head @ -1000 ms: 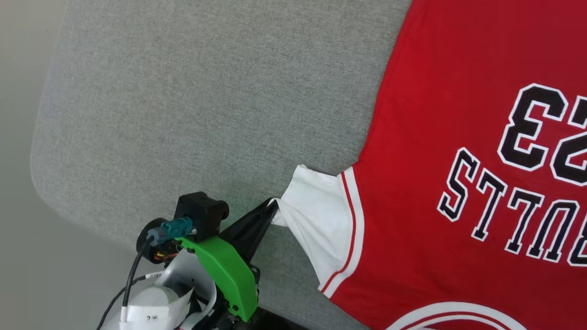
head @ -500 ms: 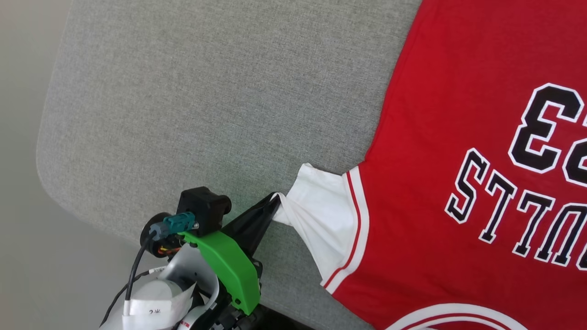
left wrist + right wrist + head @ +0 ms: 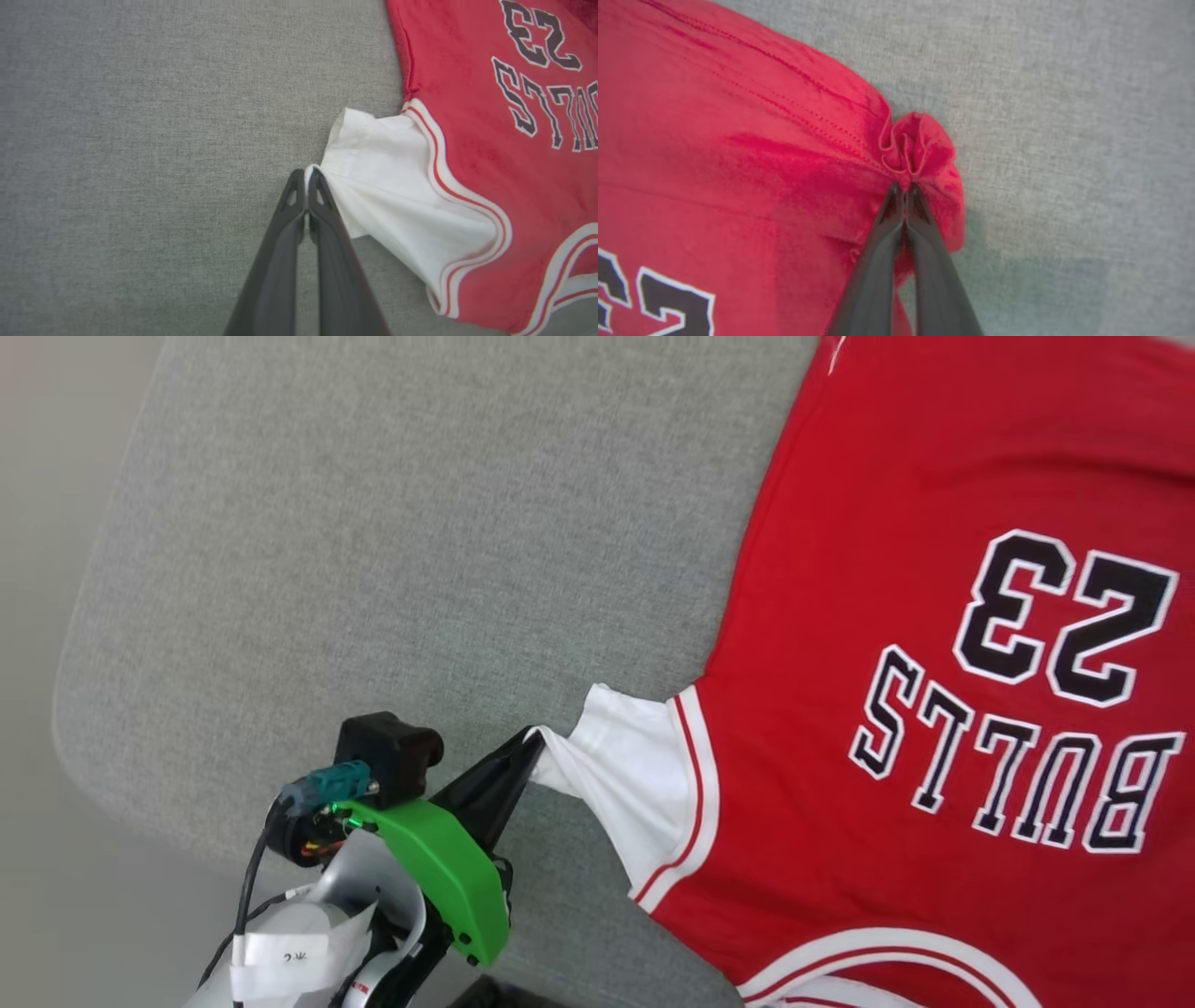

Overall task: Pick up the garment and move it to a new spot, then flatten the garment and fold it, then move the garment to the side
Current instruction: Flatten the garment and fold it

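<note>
The red jersey garment (image 3: 915, 579) lies face up on the grey surface, its black "BULLS 23" lettering upside down in the head view. My left gripper (image 3: 534, 739) is shut on the edge of its white sleeve (image 3: 635, 784), which is drawn out to the left; the left wrist view shows the gripper (image 3: 306, 173) pinching that sleeve (image 3: 392, 186). In the right wrist view my right gripper (image 3: 903, 187) is shut on a bunched corner of the garment's red hem (image 3: 915, 144).
The grey fabric-covered table (image 3: 420, 541) reaches left to a rounded corner (image 3: 79, 709), with pale floor beyond it. The table's near edge runs just behind my left wrist.
The head view has shifted, showing more of the lettering. The left gripper still holds the sleeve, and both have slid slightly leftward across the table.
</note>
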### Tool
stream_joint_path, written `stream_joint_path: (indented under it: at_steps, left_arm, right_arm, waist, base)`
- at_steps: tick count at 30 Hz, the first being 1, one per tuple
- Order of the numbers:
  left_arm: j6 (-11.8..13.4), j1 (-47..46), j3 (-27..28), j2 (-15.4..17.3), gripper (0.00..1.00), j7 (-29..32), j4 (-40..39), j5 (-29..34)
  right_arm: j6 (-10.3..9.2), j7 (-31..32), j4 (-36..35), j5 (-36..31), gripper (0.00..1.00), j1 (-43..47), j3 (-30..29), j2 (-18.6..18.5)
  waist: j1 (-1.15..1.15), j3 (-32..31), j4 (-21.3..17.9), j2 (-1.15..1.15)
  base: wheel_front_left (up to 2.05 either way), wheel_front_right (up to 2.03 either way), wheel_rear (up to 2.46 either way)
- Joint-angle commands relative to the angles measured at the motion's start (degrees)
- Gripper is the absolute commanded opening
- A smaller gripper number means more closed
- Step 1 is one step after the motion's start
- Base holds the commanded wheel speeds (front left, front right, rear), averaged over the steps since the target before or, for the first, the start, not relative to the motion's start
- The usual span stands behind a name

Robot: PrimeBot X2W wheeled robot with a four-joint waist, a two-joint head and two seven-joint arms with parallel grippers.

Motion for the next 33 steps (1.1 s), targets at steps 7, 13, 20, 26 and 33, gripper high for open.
stream_joint_path:
  at_steps: [7,13,20,26,33]
  left_arm:
    - [1.00,3.03,0.18,0.39,0.00,-0.38,1.86,-1.77]
    - [1.80,5.66,0.45,1.16,0.00,-0.69,3.19,-2.54]
    - [2.07,8.79,1.17,1.01,0.00,-1.66,4.52,-4.92]
    - [2.63,10.92,2.06,0.82,0.00,-3.13,4.98,-6.14]
    - [2.53,11.76,1.92,0.18,0.00,-4.18,5.59,-6.59]
  right_arm:
    - [-0.04,-2.53,0.40,3.20,0.00,14.36,-1.34,2.72]
    - [-0.04,-4.71,-2.71,5.74,0.00,24.04,-1.36,4.10]
    - [-0.04,-9.92,-7.14,9.58,0.00,35.69,-1.12,4.10]
    - [-0.04,-12.69,-11.90,11.23,0.00,43.60,-1.24,4.01]
    - [-0.04,-14.05,-16.56,11.84,0.00,52.01,-3.18,5.37]
  waist:
    - [0.00,-11.94,-6.69,0.00]
    - [0.00,-17.71,-9.74,0.00]
    - [0.00,-23.07,-13.19,0.00]
    - [0.00,-25.66,-15.56,0.00]
    - [0.00,-26.57,-17.04,0.00]
  base:
    - [0.00,0.00,0.00]
    - [0.00,0.00,0.00]
    - [0.00,0.00,0.00]
    - [0.00,0.00,0.00]
    - [0.00,0.00,0.00]
